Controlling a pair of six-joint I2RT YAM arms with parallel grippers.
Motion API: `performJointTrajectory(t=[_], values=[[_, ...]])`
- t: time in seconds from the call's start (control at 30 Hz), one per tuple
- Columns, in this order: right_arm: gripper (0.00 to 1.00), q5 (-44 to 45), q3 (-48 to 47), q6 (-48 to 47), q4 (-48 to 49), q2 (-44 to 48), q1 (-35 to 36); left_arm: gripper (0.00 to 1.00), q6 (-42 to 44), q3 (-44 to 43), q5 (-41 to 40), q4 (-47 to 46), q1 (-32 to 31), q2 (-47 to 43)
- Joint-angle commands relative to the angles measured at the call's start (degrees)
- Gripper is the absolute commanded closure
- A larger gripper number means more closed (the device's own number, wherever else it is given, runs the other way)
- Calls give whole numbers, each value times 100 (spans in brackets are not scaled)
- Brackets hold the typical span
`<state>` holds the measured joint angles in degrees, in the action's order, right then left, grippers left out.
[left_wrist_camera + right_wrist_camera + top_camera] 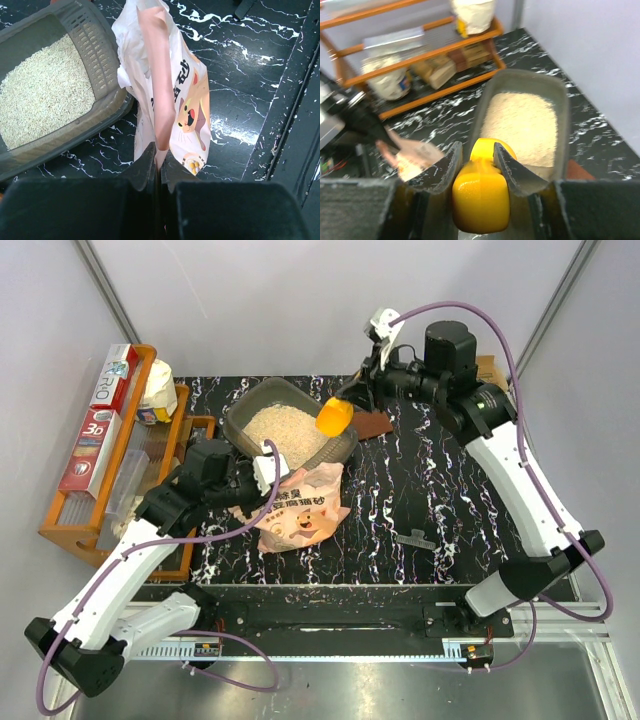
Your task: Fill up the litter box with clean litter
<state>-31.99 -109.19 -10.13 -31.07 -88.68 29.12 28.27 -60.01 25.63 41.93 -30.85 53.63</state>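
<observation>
Pinching the top edge of the pink bag (185,100), the left gripper (157,159) has its fingers pressed together on the thin plastic. The bag stretches away from them over the black marbled table (430,480), its cat print facing up. Just beside the bag's upper end sits the litter box (240,412), a grey tub set at a slant toward the back left of the table. Whether its near corner touches the bag cannot be told. Pale litter (283,430) covers most of its floor.

The right gripper (481,152) is clamped on a yellow scoop (480,200), one finger on each side. It holds the scoop in the air over the right-hand end of the box, above the rim.

To the left of the table stands an orange wooden rack (55,528) with cartons and a white sack on its shelves. A small grey comb (412,537) lies alone on the table, well apart from the bag, toward the front right.
</observation>
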Motion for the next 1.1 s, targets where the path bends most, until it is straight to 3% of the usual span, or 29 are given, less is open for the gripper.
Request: performJointTrajectory(t=[0.0,0.4,0.5,0.63,0.83,1.07], values=[[100,-1020,247,-323,-1033,62,23,100,-173,-318,153,-563,70,-10],[100,-1390,600,-446,-769,-570,313,100,-296,-380,241,-677,264,-45],[100,-654,714,140,-524,-641,523,100,-322,-485,250,-686,273,-19],[100,2065,1109,1511,-101,-282,831,100,-445,-600,259,-721,273,51],[100,2118,1399,1988,-374,-211,902,100,-805,-749,302,-1029,238,192],[100,2039,2462,1927,153,79,963,100,-893,-916,294,-1108,158,324]])
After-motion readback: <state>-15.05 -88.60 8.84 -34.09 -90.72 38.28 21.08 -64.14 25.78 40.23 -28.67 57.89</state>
